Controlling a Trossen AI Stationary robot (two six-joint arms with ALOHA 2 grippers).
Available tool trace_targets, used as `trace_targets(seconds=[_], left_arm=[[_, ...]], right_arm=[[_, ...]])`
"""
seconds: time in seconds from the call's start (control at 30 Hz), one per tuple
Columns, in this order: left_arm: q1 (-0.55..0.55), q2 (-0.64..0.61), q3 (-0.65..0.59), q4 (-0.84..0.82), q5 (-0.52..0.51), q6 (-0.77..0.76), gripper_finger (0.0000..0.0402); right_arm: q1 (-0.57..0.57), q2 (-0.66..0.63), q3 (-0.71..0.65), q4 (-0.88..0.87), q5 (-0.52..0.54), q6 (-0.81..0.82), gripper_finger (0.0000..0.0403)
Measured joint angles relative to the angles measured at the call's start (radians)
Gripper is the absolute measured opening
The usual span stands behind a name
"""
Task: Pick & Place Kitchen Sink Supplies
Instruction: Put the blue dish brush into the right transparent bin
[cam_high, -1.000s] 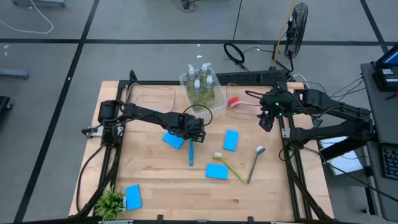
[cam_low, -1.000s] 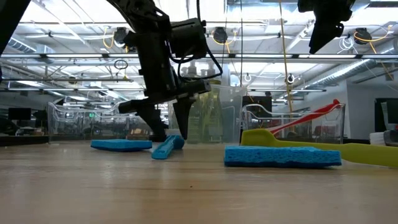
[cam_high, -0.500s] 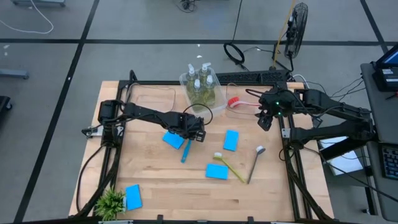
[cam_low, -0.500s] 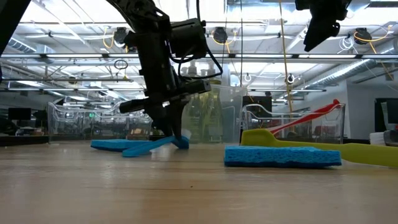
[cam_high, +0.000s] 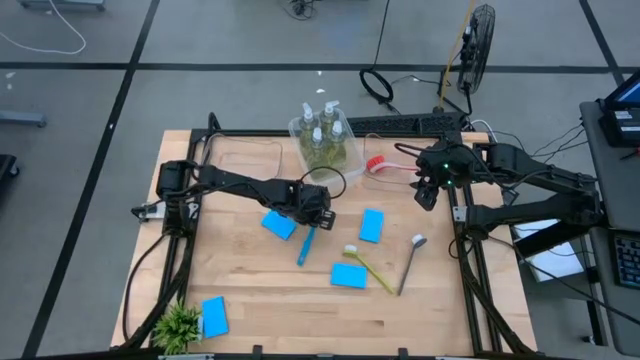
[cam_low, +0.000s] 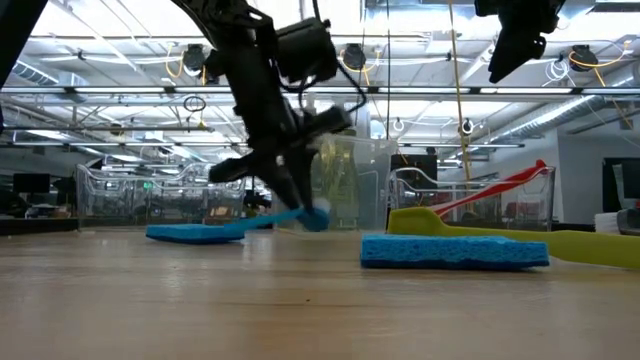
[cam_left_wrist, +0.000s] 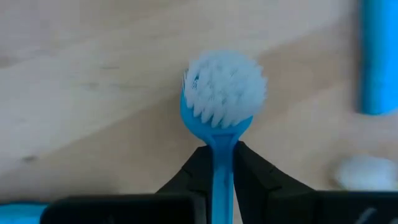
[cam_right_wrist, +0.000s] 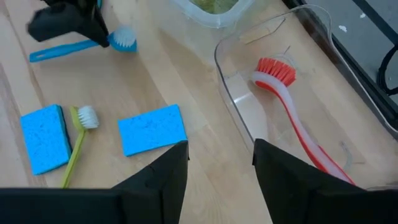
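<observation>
The left tool (cam_left_wrist: 217, 163) is clenched on the blue brush (cam_left_wrist: 221, 109) just behind its head, which seems slightly raised above the bench (cam_high: 260, 300). The right tool (cam_high: 428, 193) hangs released above the bin edge, near the red brush (cam_right_wrist: 291, 112). 4 blue sponges (cam_high: 371, 225) and 4 brushes show.

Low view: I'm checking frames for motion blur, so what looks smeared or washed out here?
Low view: left gripper and blue brush smeared, ceiling lights glaring behind. Left wrist view: bristles sharp, wood beyond soft. High view: evenly lit, crisp.
</observation>
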Motion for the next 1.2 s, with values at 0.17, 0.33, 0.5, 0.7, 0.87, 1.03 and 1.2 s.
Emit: trace_targets(seconds=[0.17,0.33,0.5,0.7,0.87,1.03,1.2], left_arm=[[-0.004,-0.060,0.000,0.111,0.066,0.015,0.0040],[-0.003,-0.175,0.000,0.234,0.076,0.076,0.0047],[-0.005,-0.278,0.001,0.441,0.019,0.154,0.0042],[-0.007,-0.329,0.003,0.678,-0.072,0.236,0.0042],[-0.003,-0.337,0.000,0.800,-0.056,0.274,0.0042],[-0.002,-0.335,0.001,0.817,-0.055,0.278,0.0042],[-0.003,-0.336,0.001,0.827,-0.054,0.278,0.0042]], right_arm=[[0.000,0.000,0.000,0.001,-0.070,-0.022,0.0171],[0.000,0.002,-0.016,0.087,-0.306,-0.034,0.0171],[0.002,0.002,-0.108,0.382,-0.502,0.049,0.0171],[0.024,0.003,-0.245,0.778,-0.494,0.124,0.0171],[0.050,0.011,-0.348,1.050,-0.495,0.160,0.0171],[0.078,0.018,-0.403,1.228,-0.494,0.161,0.0172],[0.099,0.033,-0.408,1.310,-0.494,0.160,0.0175]])
